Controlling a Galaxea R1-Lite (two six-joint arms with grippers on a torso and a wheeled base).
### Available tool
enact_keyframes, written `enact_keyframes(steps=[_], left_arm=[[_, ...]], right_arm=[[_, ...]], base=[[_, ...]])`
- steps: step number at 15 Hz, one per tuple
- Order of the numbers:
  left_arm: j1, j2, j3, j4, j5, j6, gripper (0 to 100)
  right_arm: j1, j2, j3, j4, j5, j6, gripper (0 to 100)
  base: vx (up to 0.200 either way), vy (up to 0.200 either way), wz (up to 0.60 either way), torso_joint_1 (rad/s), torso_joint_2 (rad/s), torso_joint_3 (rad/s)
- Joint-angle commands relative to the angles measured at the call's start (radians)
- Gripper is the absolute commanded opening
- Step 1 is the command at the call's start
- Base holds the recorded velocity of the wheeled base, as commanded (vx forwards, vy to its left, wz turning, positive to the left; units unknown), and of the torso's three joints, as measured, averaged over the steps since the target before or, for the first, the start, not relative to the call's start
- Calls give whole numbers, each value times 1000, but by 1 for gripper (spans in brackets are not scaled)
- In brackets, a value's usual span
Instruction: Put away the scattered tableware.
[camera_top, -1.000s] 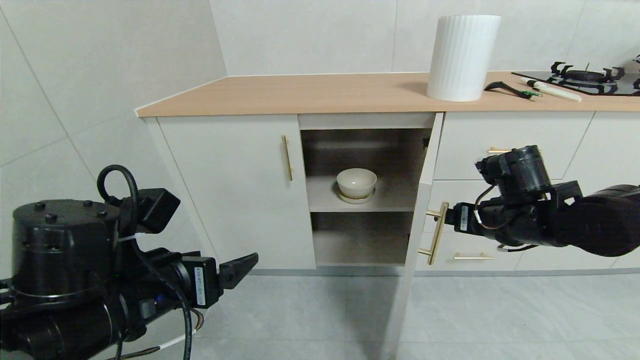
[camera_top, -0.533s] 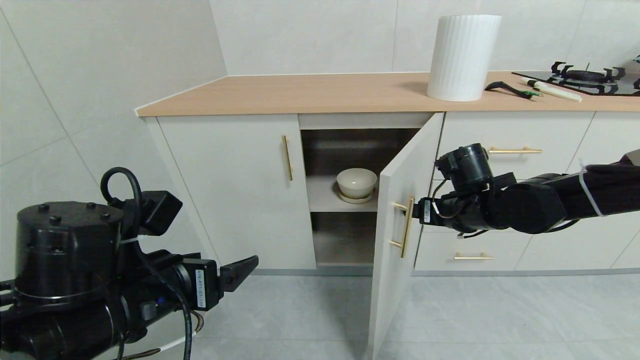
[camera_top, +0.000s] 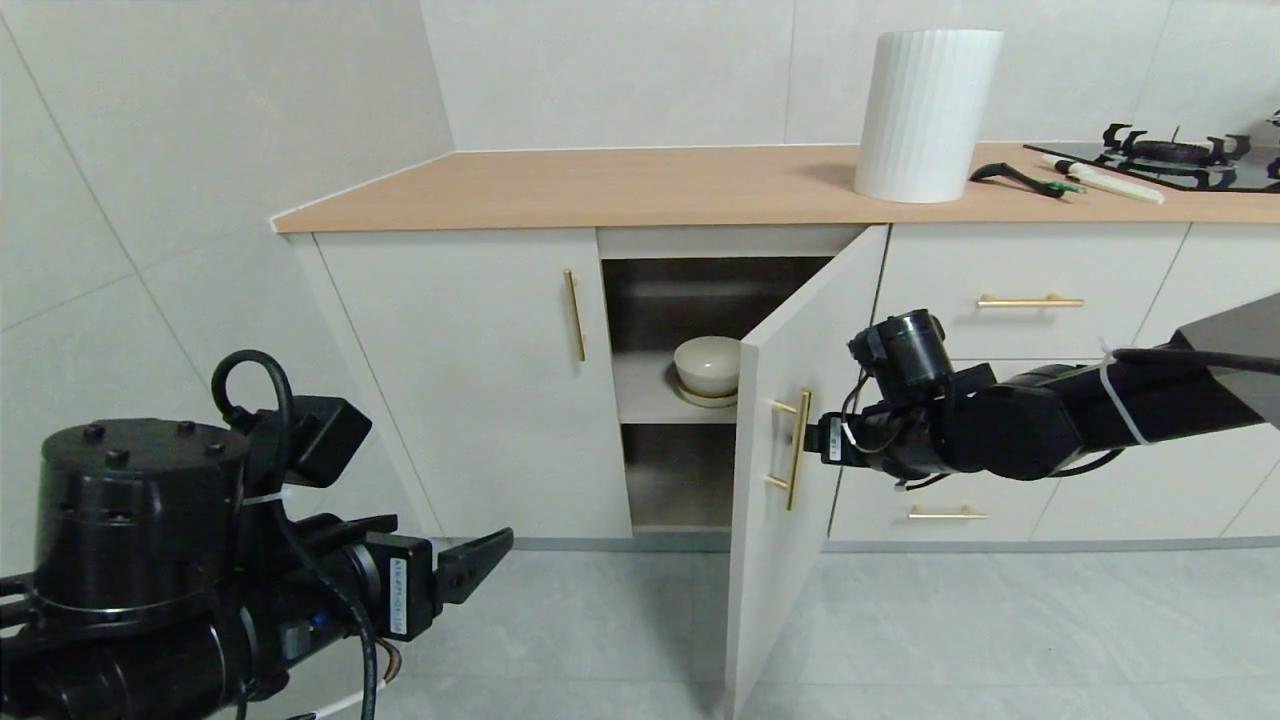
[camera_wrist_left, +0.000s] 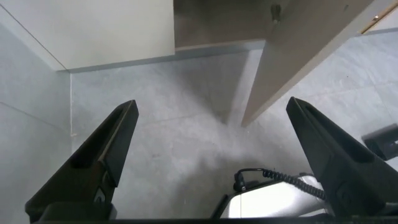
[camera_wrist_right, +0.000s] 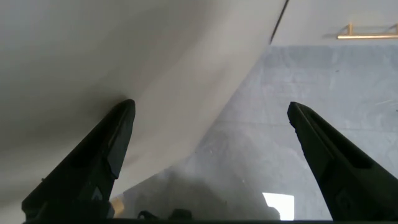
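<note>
Head view: pale flat-fronted cabinet door (camera_top: 770, 580), edge-on and wide open a second ago, has swung to roughly half shut. It now runs down the centre of the frame to the bottom edge. The right arm has followed it leftward from the right of the frame.

Right gripper (camera_top: 812, 440) sits at the door's brass bar handle (camera_top: 795, 450), fingers spread. In the right wrist view the door face is close beside one finger; contact with the handle cannot be told.

Judgement: this is the closing-up step, and stowing looks finished for this piece.

Cream ceramic bowl (camera_top: 708, 365) stands on a matching saucer (camera_top: 700, 398) on the grey middle shelf (camera_top: 645, 395), centre frame, its right side now cut off by the door edge. It lies left of and slightly above the right gripper, behind the door, apart from it.

Left gripper (camera_top: 490, 550), lower left, is spread and empty, well apart from the bowl.
</note>
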Motion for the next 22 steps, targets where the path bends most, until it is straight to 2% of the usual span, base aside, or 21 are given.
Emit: enact_keyframes(steps=[1,9,11,13,22], left_arm=[[0,1,0,0,1,-1,100],[0,1,-1,0,-1,-1,100],[0,0,-1,0,1,-1,100],[0,0,-1,-1,1,-3,100],[0,0,-1,-4,1,-3,100]], right_arm=[[9,27,0,-26,-1,12,100],[22,96,-5,-177,-20,75,100],[35,150,-59,-251,-81,160,100],[37,193,-111,-256,-156,176,100],[14,237,-227,-260,-239,264,100]], base=[[200,0,0,7,-2,2],[200,0,0,4,1,-1],[200,0,0,0,0,0],[0,0,0,0,0,0],[0,0,0,0,0,0]])
